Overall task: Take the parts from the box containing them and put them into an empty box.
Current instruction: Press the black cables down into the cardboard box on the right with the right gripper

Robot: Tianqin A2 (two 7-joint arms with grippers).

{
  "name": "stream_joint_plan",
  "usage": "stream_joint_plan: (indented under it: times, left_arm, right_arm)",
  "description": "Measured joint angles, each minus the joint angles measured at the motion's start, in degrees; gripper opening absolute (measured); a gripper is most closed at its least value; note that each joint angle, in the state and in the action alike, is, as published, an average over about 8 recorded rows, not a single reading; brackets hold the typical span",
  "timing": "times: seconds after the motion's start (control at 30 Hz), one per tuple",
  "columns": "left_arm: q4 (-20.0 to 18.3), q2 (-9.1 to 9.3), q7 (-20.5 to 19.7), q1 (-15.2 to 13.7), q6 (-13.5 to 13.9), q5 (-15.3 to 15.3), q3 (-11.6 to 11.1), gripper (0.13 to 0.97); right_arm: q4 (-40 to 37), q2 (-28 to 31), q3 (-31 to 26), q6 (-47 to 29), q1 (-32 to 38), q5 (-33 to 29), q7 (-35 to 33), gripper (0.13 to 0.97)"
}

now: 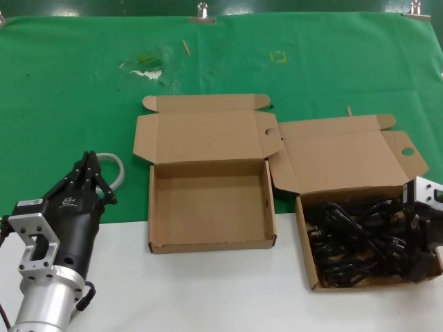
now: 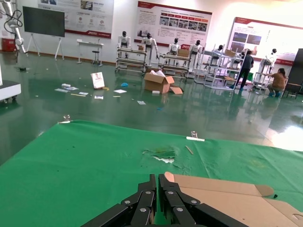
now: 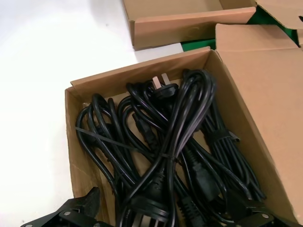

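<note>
**What I cannot see**

My right gripper (image 1: 423, 228) is cut off by the head view's right edge, covering part of the cords (image 1: 360, 235). In my right wrist view, the cord box (image 3: 142, 75) runs off the frame's bottom, and the tangled bundles cannot be counted.

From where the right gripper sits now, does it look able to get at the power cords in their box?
Probably yes. The right gripper hangs over the box of cords with its fingers spread wide either side of the top power cord bundle. The lid is folded back and nothing covers the cords.
</note>
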Motion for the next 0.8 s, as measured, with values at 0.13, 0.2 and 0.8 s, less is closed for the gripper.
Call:
stream_joint_plan:
  times: [0.13, 0.2, 0.8]
  left_arm:
    - [0.0, 0.00, 0.0, 0.0, 0.0, 0.0, 0.0, 0.156]
    - [0.0, 0.00, 0.0, 0.0, 0.0, 0.0, 0.0, 0.156]
    - [0.0, 0.00, 0.0, 0.0, 0.0, 0.0, 0.0, 0.156]
  right_arm:
    - [0.2, -0.2, 0.2, 0.1, -0.3, 0.0, -0.1, 0.904]
    - [0.2, -0.2, 0.3, 0.1, -0.5, 0.0, -0.1, 0.878]
    - [2.8, -0.1, 0.9, 0.4, -1.1, -0.9, 0.5, 0.631]
